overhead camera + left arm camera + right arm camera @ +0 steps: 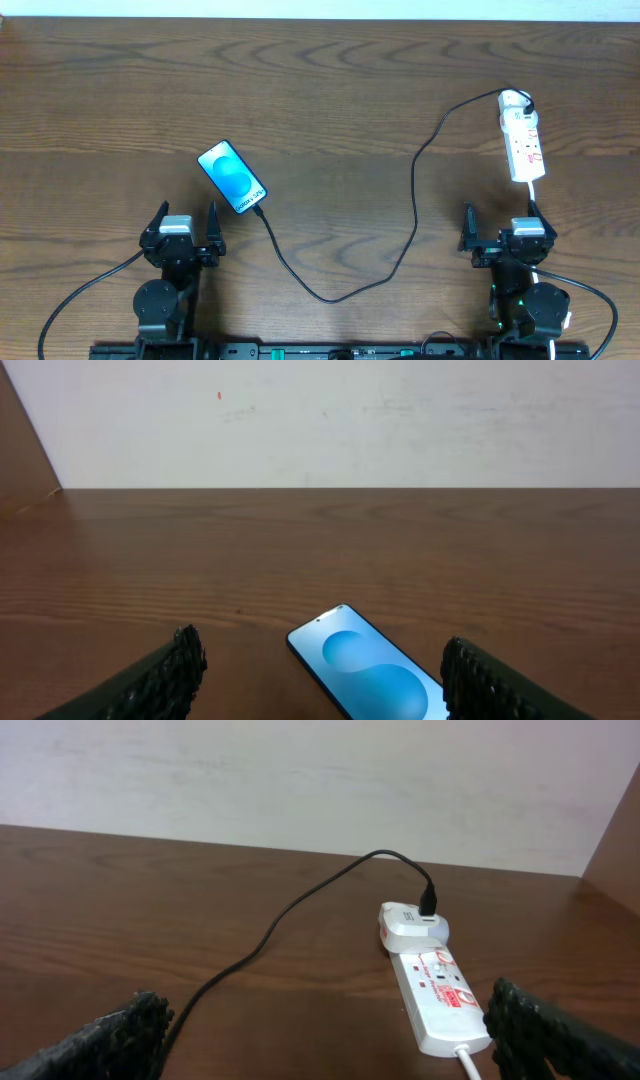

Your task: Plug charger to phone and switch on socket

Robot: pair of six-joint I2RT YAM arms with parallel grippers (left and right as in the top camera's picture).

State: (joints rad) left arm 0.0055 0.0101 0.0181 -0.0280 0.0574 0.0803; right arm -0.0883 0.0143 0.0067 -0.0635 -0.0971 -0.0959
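Note:
The phone (232,177) lies flat at centre left, its blue screen up, also in the left wrist view (370,675). The charger (415,205), a thin black cable, meets the phone's near end, loops toward the front edge, then climbs to a white adapter (410,923) at the far end of the socket (522,140). The white strip with red marks shows in the right wrist view (440,995). My left gripper (186,222) is open just short of the phone, nothing between its fingers (170,680). My right gripper (500,225) is open just short of the socket's near end.
The socket's white cord (530,195) runs from its near end toward my right arm. Both arm bases (165,300) sit at the table's front edge with their own black cables. A pale wall (330,420) closes off the far side of the wooden table (330,80).

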